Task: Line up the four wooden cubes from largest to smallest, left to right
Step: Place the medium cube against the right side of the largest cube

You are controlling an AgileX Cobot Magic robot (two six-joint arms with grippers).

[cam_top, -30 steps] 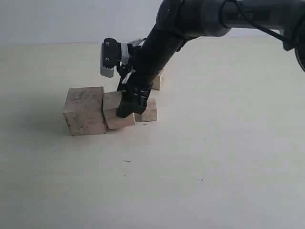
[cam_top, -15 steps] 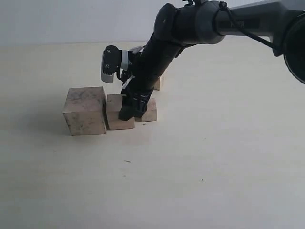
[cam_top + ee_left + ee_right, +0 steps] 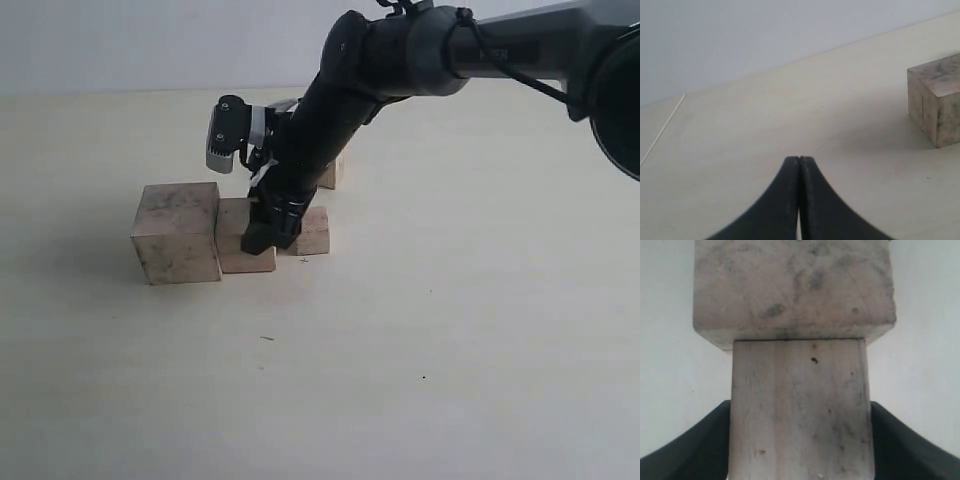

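While the right hand clamps the second-largest cube, which sits on the worktop flush against the largest cube, the left hand hangs with its fingers pressed together.

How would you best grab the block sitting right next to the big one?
Come from above and pinch the second cube on its front and back faces. They are flat, parallel and free, while one side sits against the big cube, leaving no finger room there. The right gripper grips it this way.
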